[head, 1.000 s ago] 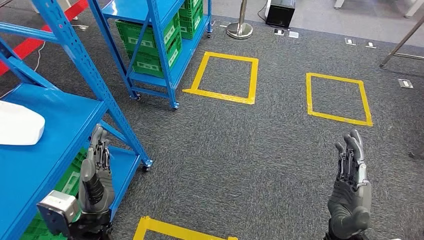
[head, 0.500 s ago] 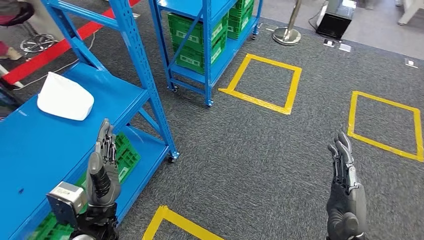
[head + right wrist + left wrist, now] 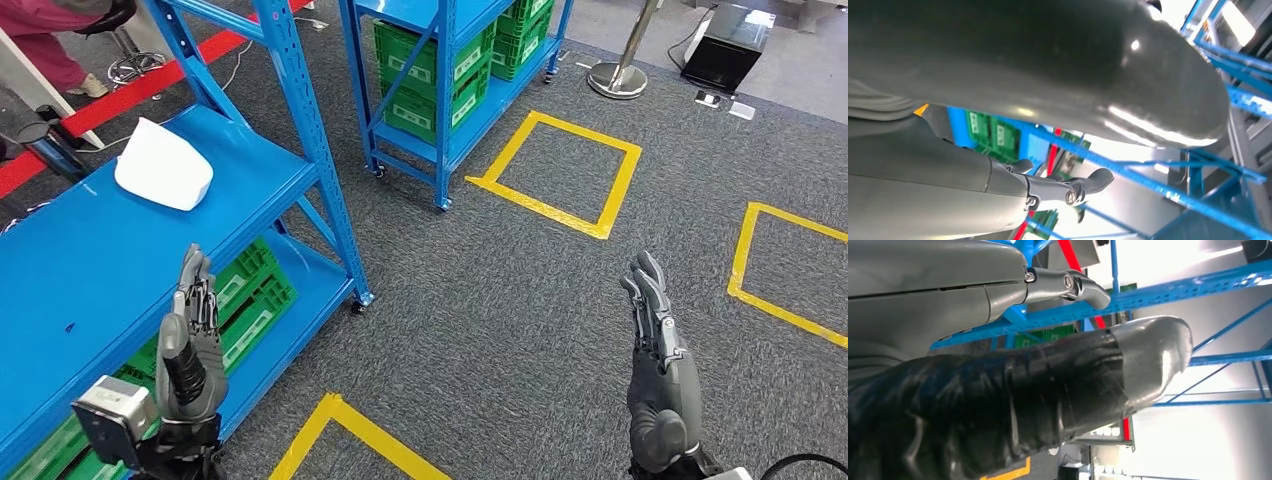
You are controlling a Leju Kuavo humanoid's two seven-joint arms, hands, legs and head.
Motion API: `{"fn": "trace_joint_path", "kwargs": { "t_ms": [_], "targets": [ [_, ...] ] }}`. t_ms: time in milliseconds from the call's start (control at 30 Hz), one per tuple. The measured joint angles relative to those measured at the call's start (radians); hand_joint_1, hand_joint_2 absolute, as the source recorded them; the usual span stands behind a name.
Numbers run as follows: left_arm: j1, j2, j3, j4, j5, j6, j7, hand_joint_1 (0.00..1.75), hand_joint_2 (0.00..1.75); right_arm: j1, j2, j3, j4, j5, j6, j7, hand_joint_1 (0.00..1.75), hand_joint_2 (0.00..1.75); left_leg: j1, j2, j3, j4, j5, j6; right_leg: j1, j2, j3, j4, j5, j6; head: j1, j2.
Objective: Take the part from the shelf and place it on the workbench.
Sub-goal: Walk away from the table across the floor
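White part (image 3: 163,177) lies on blue shelf (image 3: 60,270), well apart from both hands. Left hand (image 3: 190,345) & right hand (image 3: 660,375): fingers straight, wide, holding nothing.

green crates (image 3: 437,72) — yellow floor squares (image 3: 560,170), red tape (image 3: 130,95), stanchion base (image 3: 617,78)

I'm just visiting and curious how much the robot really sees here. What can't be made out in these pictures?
- Workbench: appears nowhere, so the drop-off spot can't be judged.
- White part on the blue shelf: head view, too plain to tell its underside or shape.
- Person: cut off by the head view's top edge.
- Labels on the green crates: too small to read.
- Left wrist view: the left hand blocks most of the scene.
- Right wrist view: the right hand does likewise.
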Motion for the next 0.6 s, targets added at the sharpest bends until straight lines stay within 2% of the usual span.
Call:
{"fn": "trace_joint_path", "kwargs": {
  "t_ms": [33, 67, 133, 167, 200, 267, 300, 333, 367, 400, 433, 500, 533, 567, 600],
  "targets": [
    [-0.004, 0.0, 0.0, 0.0, 0.001, -0.001, -0.001, 0.0, 0.0, 0.0, -0.001, 0.002, -0.001, 0.003, 0.0, 0.002, 0.0, 0.0, -0.01, 0.018, 0.028, -0.044, 0.005, 0.008, 0.001, -0.011, 0.001, 0.0, 0.001, 0.001, -0.002, 0.0],
    [-0.006, 0.0, 0.0, 0.0, 0.003, -0.002, -0.001, 0.0, 0.0, 0.0, -0.002, 0.005, -0.001, 0.005, 0.0, 0.003, 0.0, 0.0, -0.016, 0.025, 0.04, -0.064, 0.004, 0.013, 0.002, -0.023, 0.001, -0.001, 0.003, 0.003, -0.004, 0.0],
    [-0.005, 0.0, 0.0, 0.0, 0.006, -0.002, -0.001, 0.0, 0.0, -0.001, -0.005, 0.009, -0.002, 0.007, 0.0, 0.006, 0.0, 0.0, -0.011, 0.002, 0.047, -0.079, 0.017, 0.016, 0.005, -0.041, -0.003, 0.0, 0.002, 0.007, -0.008, 0.0],
    [-0.004, -0.001, 0.0, 0.0, 0.007, -0.002, -0.001, 0.0, 0.0, -0.002, -0.006, 0.011, -0.003, 0.007, 0.0, 0.006, 0.0, 0.0, -0.004, -0.009, 0.051, -0.087, 0.025, 0.017, 0.005, -0.029, -0.008, 0.01, -0.008, 0.011, -0.009, 0.0],
    [-0.005, -0.001, 0.0, 0.0, 0.008, -0.002, -0.001, 0.0, 0.0, -0.002, -0.008, 0.012, -0.004, 0.007, 0.0, 0.006, 0.0, 0.0, 0.003, -0.02, 0.055, -0.094, 0.032, 0.019, 0.003, -0.006, -0.021, 0.041, -0.028, 0.016, -0.008, 0.0],
    [-0.007, -0.004, -0.001, 0.0, 0.009, -0.002, -0.001, 0.0, 0.0, 0.0, -0.012, 0.013, -0.004, 0.008, 0.0, 0.006, 0.0, 0.0, 0.012, -0.045, 0.057, -0.097, 0.04, 0.02, -0.007, 0.051, -0.069, 0.169, -0.095, 0.03, 0.004, 0.0],
    [-0.008, -0.004, -0.001, 0.001, 0.009, -0.002, -0.001, 0.0, 0.0, 0.002, -0.013, 0.013, -0.004, 0.008, 0.0, 0.006, 0.0, 0.0, 0.015, -0.058, 0.054, -0.095, 0.042, 0.02, -0.012, 0.064, -0.096, 0.243, -0.126, 0.037, 0.011, 0.0],
    [-0.007, -0.005, -0.001, 0.001, 0.01, -0.002, -0.001, 0.0, 0.0, 0.003, -0.014, 0.013, -0.004, 0.008, 0.0, 0.006, 0.0, 0.0, 0.018, -0.073, 0.052, -0.094, 0.044, 0.018, -0.017, 0.069, -0.114, 0.295, -0.144, 0.044, 0.016, 0.0],
    [-0.007, -0.005, -0.001, 0.002, 0.01, -0.002, -0.001, 0.0, 0.0, 0.004, -0.015, 0.014, -0.004, 0.008, 0.0, 0.006, 0.0, 0.0, 0.021, -0.087, 0.05, -0.091, 0.045, 0.015, -0.022, 0.07, -0.114, 0.307, -0.142, 0.05, 0.018, 0.0],
    [-0.007, -0.005, -0.001, 0.002, 0.01, -0.002, -0.001, 0.0, 0.0, 0.004, -0.015, 0.014, -0.004, 0.008, 0.0, 0.006, 0.0, 0.0, 0.026, -0.103, 0.048, -0.086, 0.045, 0.011, -0.029, 0.072, -0.092, 0.275, -0.121, 0.057, 0.02, 0.0],
    [-0.007, -0.005, -0.002, 0.002, 0.01, -0.002, -0.001, 0.0, 0.0, 0.004, -0.016, 0.015, -0.004, 0.008, 0.0, 0.006, 0.0, 0.0, 0.031, -0.118, 0.047, -0.08, 0.043, 0.006, -0.036, 0.079, -0.054, 0.209, -0.088, 0.064, 0.022, 0.0],
    [-0.008, -0.005, -0.002, 0.002, 0.01, -0.002, -0.001, 0.0, 0.0, 0.004, -0.017, 0.017, -0.004, 0.008, 0.0, 0.006, 0.0, 0.0, 0.039, -0.147, 0.037, -0.063, 0.037, -0.01, -0.053, 0.128, 0.02, 0.077, -0.048, 0.078, 0.03, 0.0],
    [-0.008, -0.006, -0.003, 0.002, 0.009, -0.002, -0.001, 0.0, 0.0, 0.004, -0.018, 0.018, -0.006, 0.008, 0.0, 0.006, 0.0, 0.0, 0.041, -0.159, 0.024, -0.053, 0.038, -0.019, -0.057, 0.152, 0.041, 0.042, -0.046, 0.079, 0.034, 0.0],
    [-0.008, -0.006, -0.003, 0.001, 0.009, -0.002, -0.001, 0.0, 0.0, 0.004, -0.019, 0.019, -0.007, 0.008, 0.0, 0.007, 0.0, 0.0, 0.042, -0.17, 0.009, -0.045, 0.042, -0.028, -0.058, 0.168, 0.046, 0.033, -0.054, 0.076, 0.035, 0.0],
    [-0.007, -0.006, -0.004, 0.001, 0.009, -0.002, -0.001, 0.0, 0.0, 0.005, -0.019, 0.02, -0.008, 0.008, 0.0, 0.007, 0.0, 0.0, 0.043, -0.181, -0.009, -0.039, 0.046, -0.035, -0.057, 0.165, 0.046, 0.033, -0.056, 0.069, 0.033, 0.0]
  ]
}}
